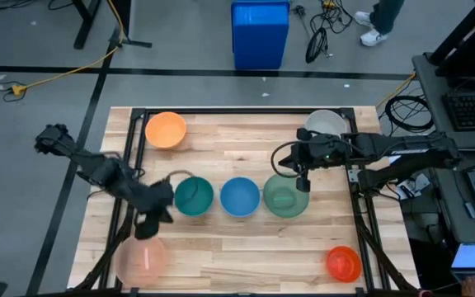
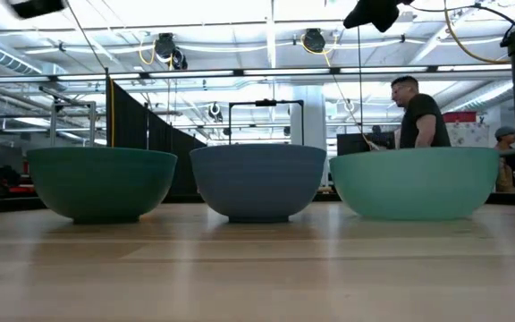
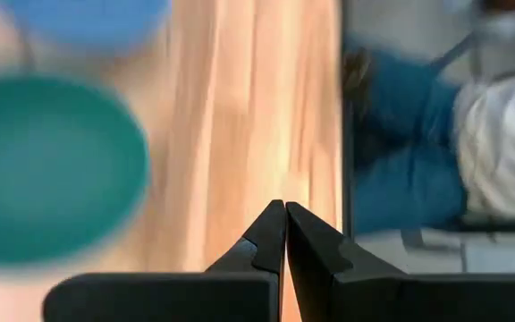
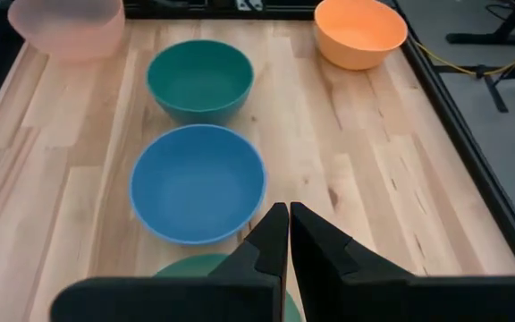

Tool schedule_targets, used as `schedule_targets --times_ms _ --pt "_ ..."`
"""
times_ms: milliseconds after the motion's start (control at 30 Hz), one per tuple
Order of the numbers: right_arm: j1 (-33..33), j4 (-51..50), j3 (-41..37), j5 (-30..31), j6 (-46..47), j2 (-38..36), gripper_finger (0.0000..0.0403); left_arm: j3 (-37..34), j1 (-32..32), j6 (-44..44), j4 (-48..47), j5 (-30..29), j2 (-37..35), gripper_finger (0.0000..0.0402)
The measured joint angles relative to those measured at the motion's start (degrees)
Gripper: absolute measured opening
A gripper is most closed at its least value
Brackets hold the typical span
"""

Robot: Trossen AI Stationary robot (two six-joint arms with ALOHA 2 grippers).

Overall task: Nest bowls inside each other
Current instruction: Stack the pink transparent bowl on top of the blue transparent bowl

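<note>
On pale wood table [image 1: 246, 239], seven bowls [image 1: 239, 196] apart, both arms' fingers closed empty, possibly a person [image 2: 416, 113] behind.

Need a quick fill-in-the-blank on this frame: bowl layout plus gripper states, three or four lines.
1. In the middle row, the blue bowl sits between the teal bowl and the ____ bowl.
2. The left gripper has its fingers ____.
3. The right gripper hangs above the sage green bowl, holding ____.
4. The orange bowl stands alone, with ____ bowls nested in it.

Missing words: sage green; shut; nothing; no
</note>
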Motion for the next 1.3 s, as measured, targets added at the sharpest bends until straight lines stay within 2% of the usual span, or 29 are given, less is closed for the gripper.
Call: schedule_targets --times_ms 67,233,400,567,733,867,1133,1300 --pt "0.35 0.0 0.0 0.0 -0.09 0.05 0.0 0.0 -2.67 -2.73 0.31 2.68 2.19 0.0" --pt "1.3 0.02 0.0 0.02 0.41 0.07 0.0 0.0 -8.43 -11.18 1.93 4.37 6.63 0.0016" --pt "2.17 -0.15 0.0 0.02 0.93 0.07 0.0 0.0 -13.45 -12.67 -3.33 0.6 11.96 0.0085" --pt "3.17 -0.53 0.0 0.04 1.5 0.05 0.0 -0.02 -17.29 -11.58 -6.29 -0.02 17.7 0.0162" --pt "4.21 -0.53 0.0 0.04 2.01 0.05 0.0 -0.02 -19.55 -8.33 -6.38 -2.92 21.53 0.0205" --pt "4.34 -0.02 0.0 0.02 2.1 0.05 0.0 -0.02 -20.44 -7.23 -9.8 -7.33 22.93 0.0213" --pt "4.46 -0.03 0.0 0.09 3.28 0.05 0.0 -2.93 -21.96 -0.94 -11.39 -7.89 23.89 0.0213" --pt "5.08 -0.06 0.0 0.04 2.84 0.05 0.0 -5.4 -21.87 -0.3 -11.41 -7.94 23.89 0.0211"
